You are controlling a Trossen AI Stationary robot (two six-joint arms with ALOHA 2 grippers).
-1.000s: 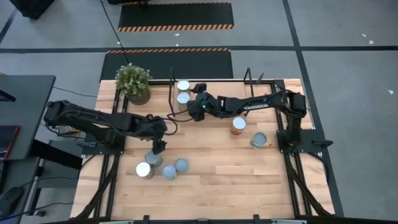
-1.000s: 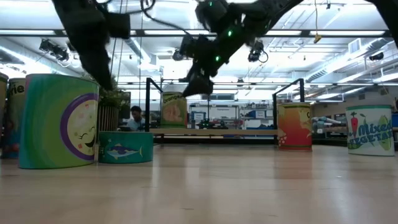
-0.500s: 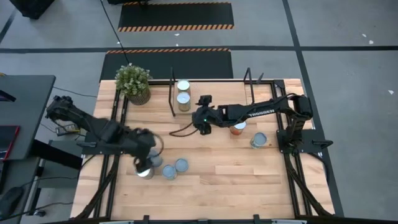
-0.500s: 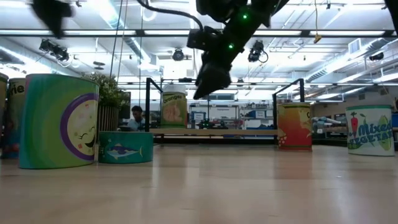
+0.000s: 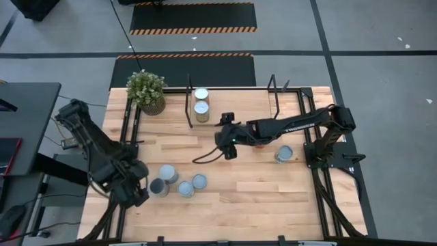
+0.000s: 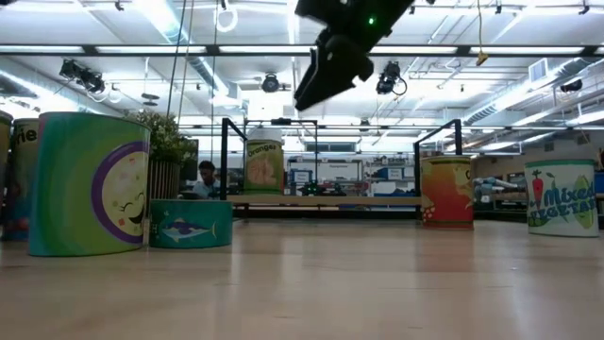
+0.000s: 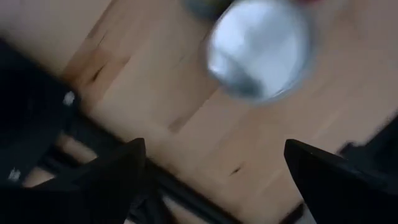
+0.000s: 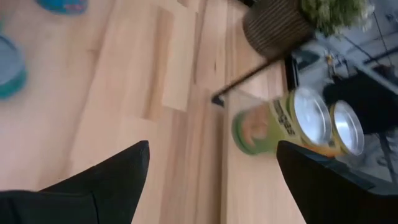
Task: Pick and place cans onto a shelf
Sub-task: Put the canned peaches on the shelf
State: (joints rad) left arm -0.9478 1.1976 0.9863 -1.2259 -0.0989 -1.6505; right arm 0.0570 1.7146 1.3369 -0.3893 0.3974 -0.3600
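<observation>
1. Right gripper [image 5: 227, 152]: fingers spread apart, holding nothing, raised above the middle of the surface [image 5: 273, 198].
2. Left gripper [image 5: 138, 193]: fingers spread apart, holding nothing, at the left front edge, just beside a cluster of four cans [image 5: 179, 181].
3. Two cans [image 5: 201, 103] stand on the shelf [image 5: 232, 102] at the rear.
4. Two further cans [image 5: 283, 154] stand on the right side of the surface.
</observation>
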